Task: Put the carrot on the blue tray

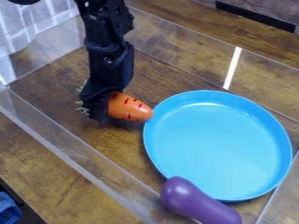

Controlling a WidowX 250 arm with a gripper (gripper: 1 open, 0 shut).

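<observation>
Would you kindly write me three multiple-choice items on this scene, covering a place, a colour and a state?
1. Where is the eggplant?
A) in the middle of the tray
B) by the tray's near rim
C) behind the hand

2. What colour is the tray?
A) light blue
B) yellow
C) white

3. How does the carrot stand as to the tray?
A) lying at its centre
B) hanging over its far rim
C) beside it, at the hand

1: B, its purple body lies along the near edge.
2: A, the round surface is light blue.
3: C, its orange tip shows outside the rim, to the right of the dark fingers.
</observation>
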